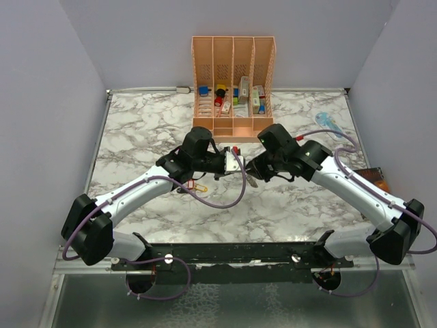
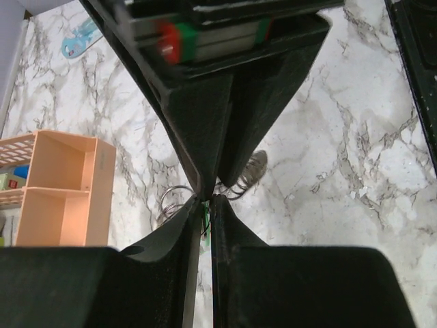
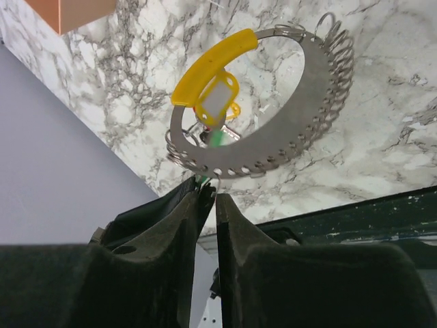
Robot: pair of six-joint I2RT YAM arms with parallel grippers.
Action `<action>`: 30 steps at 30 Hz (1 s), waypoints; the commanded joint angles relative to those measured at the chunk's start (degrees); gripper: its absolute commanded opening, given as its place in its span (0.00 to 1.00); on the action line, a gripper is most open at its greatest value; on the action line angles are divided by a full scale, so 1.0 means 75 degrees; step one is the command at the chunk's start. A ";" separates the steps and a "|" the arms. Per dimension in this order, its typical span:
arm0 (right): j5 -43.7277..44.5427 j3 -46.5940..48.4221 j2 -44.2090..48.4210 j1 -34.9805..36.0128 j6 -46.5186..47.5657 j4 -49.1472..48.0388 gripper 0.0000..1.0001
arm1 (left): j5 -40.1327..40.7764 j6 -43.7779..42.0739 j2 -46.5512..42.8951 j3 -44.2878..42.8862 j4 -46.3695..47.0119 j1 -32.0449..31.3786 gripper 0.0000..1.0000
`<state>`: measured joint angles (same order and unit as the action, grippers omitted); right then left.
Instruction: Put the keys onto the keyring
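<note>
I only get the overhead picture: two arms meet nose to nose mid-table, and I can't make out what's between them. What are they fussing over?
Observer: The right wrist camera shows the keyring, a flat silvery hoop with a yellow band, its lower edge near the right gripper's fingertips.
Visitor: Anything on it?
Observer: A yellow tag shows inside the hoop, a red piece and a green piece beside it.
Visitor: And the other arm?
Observer: The left wrist camera shows the left gripper closed to a slit, a green sliver between its fingers.
</note>
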<state>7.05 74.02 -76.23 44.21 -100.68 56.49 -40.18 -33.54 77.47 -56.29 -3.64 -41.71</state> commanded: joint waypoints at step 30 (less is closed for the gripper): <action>-0.1586 -0.0128 -0.1058 0.0024 1.1261 -0.4001 0.71 | -0.0437 0.0937 -0.0277 -0.0123 -0.1052 0.3676 0.00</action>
<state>7.79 66.50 -75.85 44.25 -32.97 30.85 -44.64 -32.64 77.56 -58.70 -13.23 -16.88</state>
